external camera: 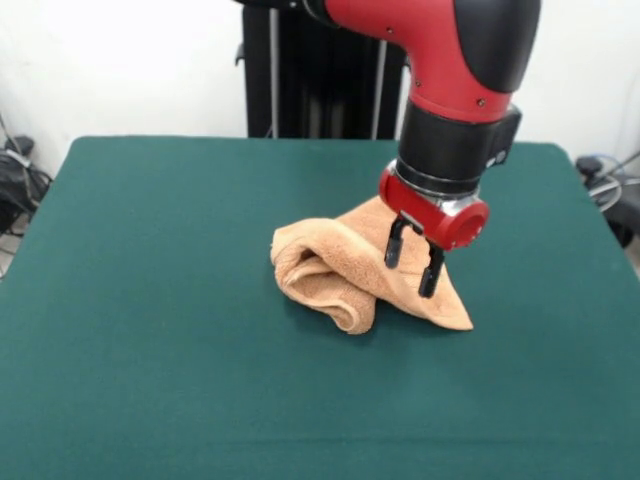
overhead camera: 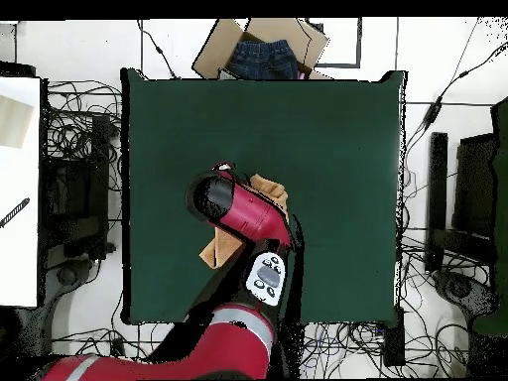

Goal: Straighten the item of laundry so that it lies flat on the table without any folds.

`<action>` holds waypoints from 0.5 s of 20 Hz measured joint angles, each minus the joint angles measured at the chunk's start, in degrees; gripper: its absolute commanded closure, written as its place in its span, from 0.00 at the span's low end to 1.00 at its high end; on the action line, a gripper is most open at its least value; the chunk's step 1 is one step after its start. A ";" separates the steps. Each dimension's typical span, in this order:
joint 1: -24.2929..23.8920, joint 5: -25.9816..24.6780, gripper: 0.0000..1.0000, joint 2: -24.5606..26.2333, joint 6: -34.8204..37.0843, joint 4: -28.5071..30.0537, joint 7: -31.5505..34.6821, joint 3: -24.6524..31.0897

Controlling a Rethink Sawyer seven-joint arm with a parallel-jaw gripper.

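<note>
The item of laundry [external camera: 330, 270] is a light orange-tan towel, bunched and rolled over on itself near the middle of the green table [external camera: 150, 300]. One corner lies flat, pointing toward the front right. My gripper [external camera: 414, 258] hangs just over the towel's right part, its two black fingers [external camera: 395, 243] apart and open, nothing held between them. From overhead the arm covers most of the towel [overhead camera: 268, 188]; the gripper itself is hidden there under the arm's black head.
A cardboard box with blue denim cloth [overhead camera: 262, 52] sits off the table's far edge in the overhead view. Cables and equipment stands [overhead camera: 437, 198] surround the table. A white surface [overhead camera: 20, 189] lies off to the left.
</note>
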 measured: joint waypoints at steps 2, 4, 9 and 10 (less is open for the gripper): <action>-0.08 0.00 0.00 0.20 0.00 -0.07 0.00 0.00; -0.09 0.00 0.00 0.30 0.00 -0.07 0.00 0.00; -0.20 0.02 0.00 0.33 0.00 -0.07 0.00 0.01; -0.29 0.01 0.00 0.33 0.00 -0.07 0.00 0.02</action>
